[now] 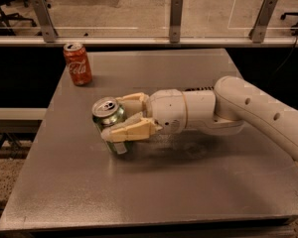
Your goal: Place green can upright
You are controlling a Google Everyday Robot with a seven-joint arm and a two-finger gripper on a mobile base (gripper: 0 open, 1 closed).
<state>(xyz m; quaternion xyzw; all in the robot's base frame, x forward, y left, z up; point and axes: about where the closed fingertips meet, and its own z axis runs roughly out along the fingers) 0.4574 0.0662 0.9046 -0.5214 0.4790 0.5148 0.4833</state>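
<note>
The green can (108, 117) stands almost upright on the grey table (188, 192), left of centre, its silver top with the pull-tab facing up and tilted slightly toward the camera. My gripper (120, 117) reaches in from the right and is opening around the can, one cream finger (129, 131) across its near side and the other behind it. The can's lower part is partly hidden by the near finger. Whether its base rests fully on the table I cannot tell.
A red Coca-Cola can (78, 63) stands upright at the table's far left corner. My white arm (258, 113) crosses the right half of the table. A metal rail with glass panels (176, 14) runs behind the table's far edge.
</note>
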